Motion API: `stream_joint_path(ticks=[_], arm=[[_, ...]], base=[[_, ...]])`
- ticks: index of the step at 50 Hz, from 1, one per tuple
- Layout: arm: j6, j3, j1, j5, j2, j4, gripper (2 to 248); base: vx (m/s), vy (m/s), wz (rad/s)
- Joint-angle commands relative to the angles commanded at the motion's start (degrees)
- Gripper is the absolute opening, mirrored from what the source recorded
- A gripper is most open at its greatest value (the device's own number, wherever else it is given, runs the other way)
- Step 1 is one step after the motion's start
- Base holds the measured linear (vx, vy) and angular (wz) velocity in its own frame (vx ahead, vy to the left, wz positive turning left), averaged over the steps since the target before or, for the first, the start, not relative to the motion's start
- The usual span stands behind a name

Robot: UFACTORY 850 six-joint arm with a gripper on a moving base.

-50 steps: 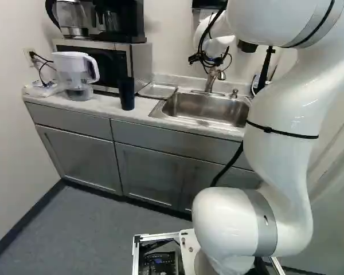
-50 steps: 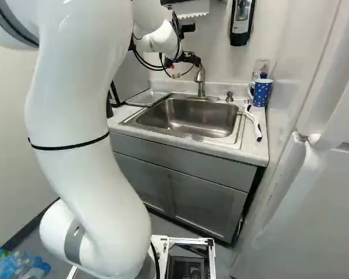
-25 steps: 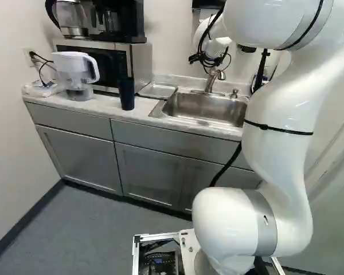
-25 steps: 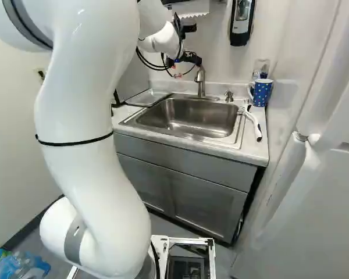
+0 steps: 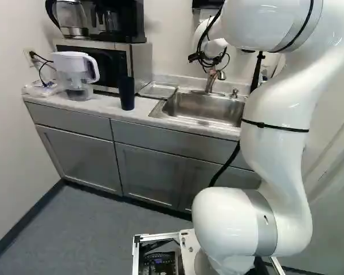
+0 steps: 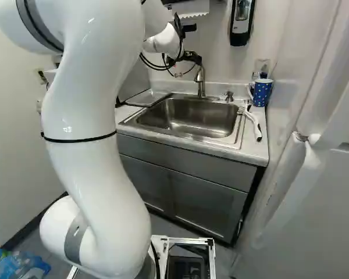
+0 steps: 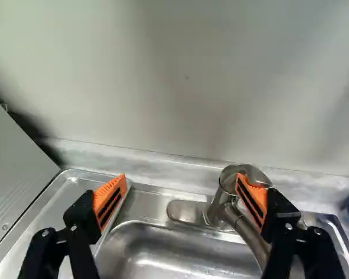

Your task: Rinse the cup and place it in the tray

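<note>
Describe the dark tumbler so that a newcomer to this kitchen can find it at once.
In the left base view, find the microwave under the coffee maker. The tumbler stands upright before its right end, between the water pitcher and the tray. It is dark and has no handle; the pitcher is pale and has one.

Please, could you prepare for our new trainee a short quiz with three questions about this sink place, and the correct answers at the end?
1. True or false: in the left base view, the dark cup stands outside the tray.
2. In the right base view, which of these stands on the counter at the right of the sink?
a) water pitcher
b) dotted mug
c) coffee maker
3. Fill in: in the wrist view, the gripper is ____ (open/shut).

Key: 1. true; 2. b; 3. open
</note>
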Motion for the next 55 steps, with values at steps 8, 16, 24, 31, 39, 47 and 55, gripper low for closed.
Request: stream_joint_path(ticks=[8,16,24,31,39,47,55], arm=[[0.0,-0.5,-0.1,1.7,-0.4,0.0,247],[0.0,-1.0,-0.2,3.4,-0.9,0.0,247],[0.0,-1.5,-0.3,5.0,-1.3,0.0,247],[0.0,-1.8,-0.4,5.0,-1.5,0.0,247],[0.0,-1.8,-0.4,5.0,-1.5,0.0,247],[0.0,-1.8,-0.4,5.0,-1.5,0.0,247],[0.0,-1.5,-0.2,5.0,-1.3,0.0,247]], base=[[0.000,0.000,0.000],[0.000,0.000,0.000],[0.000,0.000,0.000],[0.000,0.000,0.000],[0.000,0.000,0.000],[0.000,0.000,0.000],[0.000,0.000,0.000]])
